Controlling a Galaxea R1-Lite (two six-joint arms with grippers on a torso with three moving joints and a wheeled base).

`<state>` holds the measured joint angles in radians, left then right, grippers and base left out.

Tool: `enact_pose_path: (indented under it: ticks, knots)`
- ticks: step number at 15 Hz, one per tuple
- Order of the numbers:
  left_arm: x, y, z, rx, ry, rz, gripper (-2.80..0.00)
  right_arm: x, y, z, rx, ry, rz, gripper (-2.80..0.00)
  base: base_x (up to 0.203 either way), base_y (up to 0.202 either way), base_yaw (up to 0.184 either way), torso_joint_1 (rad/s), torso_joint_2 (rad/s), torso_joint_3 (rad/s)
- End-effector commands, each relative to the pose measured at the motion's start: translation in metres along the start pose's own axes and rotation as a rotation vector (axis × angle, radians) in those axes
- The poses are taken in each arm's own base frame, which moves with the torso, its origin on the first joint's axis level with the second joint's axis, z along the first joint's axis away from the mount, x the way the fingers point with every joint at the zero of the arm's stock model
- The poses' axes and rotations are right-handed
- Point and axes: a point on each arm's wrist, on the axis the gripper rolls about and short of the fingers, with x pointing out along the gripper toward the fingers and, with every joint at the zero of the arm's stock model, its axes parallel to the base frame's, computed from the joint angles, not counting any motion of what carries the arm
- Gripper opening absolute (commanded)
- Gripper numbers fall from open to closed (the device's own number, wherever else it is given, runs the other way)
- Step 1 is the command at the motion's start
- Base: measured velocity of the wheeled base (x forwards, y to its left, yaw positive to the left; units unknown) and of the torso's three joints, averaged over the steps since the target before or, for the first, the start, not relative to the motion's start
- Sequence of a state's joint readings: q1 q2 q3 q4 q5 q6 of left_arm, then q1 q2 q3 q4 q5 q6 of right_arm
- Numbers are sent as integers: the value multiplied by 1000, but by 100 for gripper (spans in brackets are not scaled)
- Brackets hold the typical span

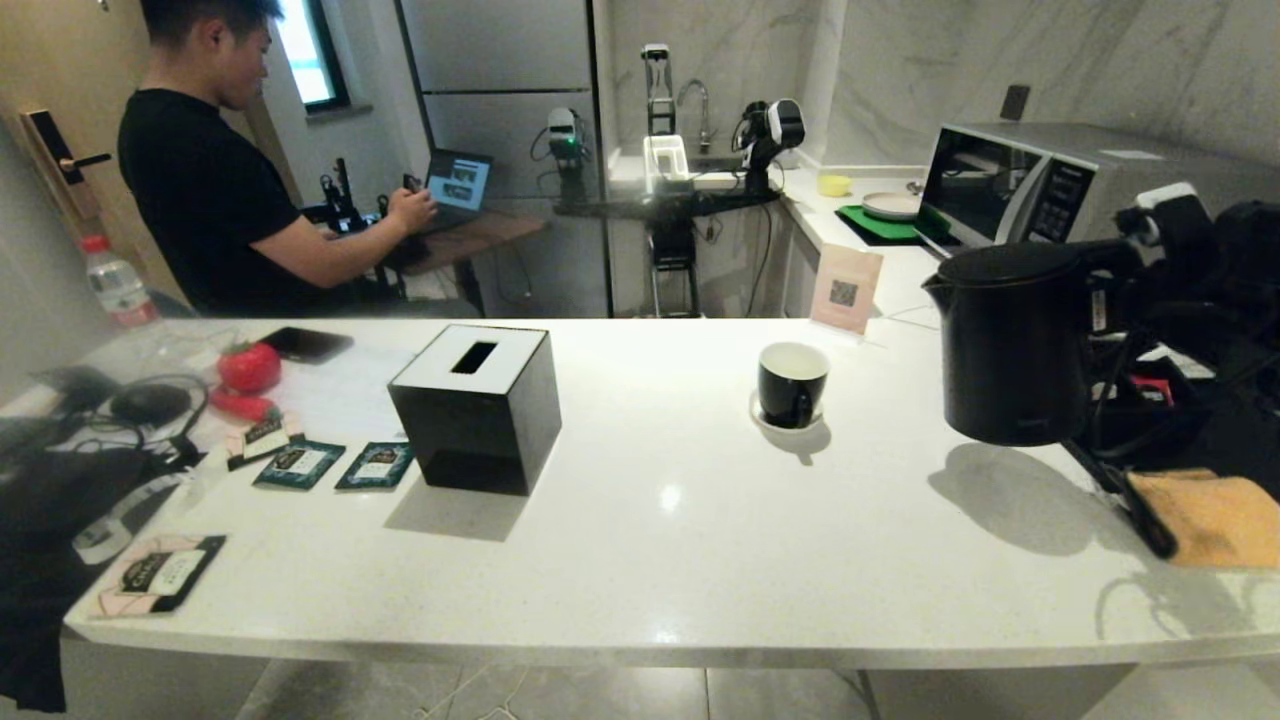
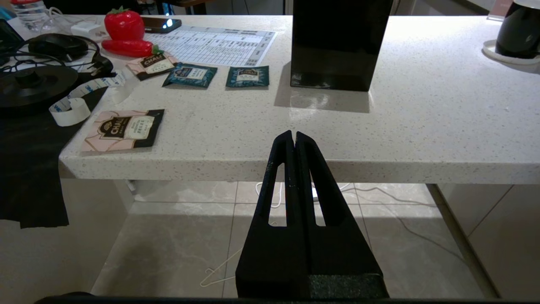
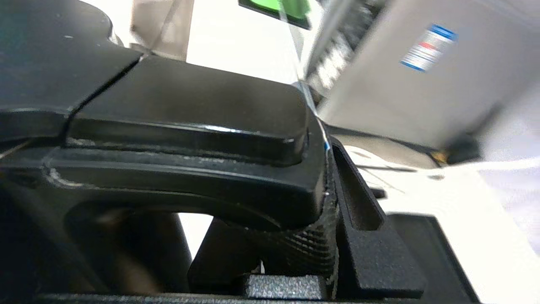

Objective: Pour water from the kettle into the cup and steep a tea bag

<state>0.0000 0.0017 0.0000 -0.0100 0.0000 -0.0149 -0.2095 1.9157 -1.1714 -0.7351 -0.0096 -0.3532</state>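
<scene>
Carrying the kettle (image 1: 1010,345) by its handle, we have it lifted off the counter (image 1: 700,520) — its shadow lies on the white top below and apart from its base — with the short spout facing the cup (image 1: 792,383). Our right gripper (image 1: 1150,250) is clamped round the handle; in the right wrist view the ribbed pad of one of its fingers (image 3: 308,249) presses against the handle's underside, so the jaws stand narrow with the kettle between them. The cup sits on its small white saucer (image 1: 765,420) near the middle of the counter, well apart from the kettle, and we cannot tell whether there is any water in it.

We judge the pouring step to be in hand, at the carry: the kettle hangs upright and level, not tipped. The next move, as we see it, calls for bringing the spout over the cup's mouth and tilting slowly, since the mug is small beside so wide a kettle.

Our left gripper (image 2: 294,139) hangs parked just out past the counter's near edge, higher than its top, fingers pressed together on nothing. No pyramid tea bag shows — only flat sachets (image 1: 300,463) beside the black tissue box (image 1: 478,405). A person (image 1: 215,190) sits beyond at a laptop
</scene>
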Motion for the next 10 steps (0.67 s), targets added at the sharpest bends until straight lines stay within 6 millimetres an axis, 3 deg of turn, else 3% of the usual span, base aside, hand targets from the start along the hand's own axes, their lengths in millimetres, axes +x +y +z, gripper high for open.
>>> enact_pose_path:
  ticks: [1,10]
  knots:
    - [0,0,0,0,-1,0,-280,-19,-18,4,10,-9,-49,-280,0,0,0,0,0,0]
    - [0,0,0,0,-1,0,-280,-65,-77,-12,91,36,-303,-280,0,0,0,0,0,0]
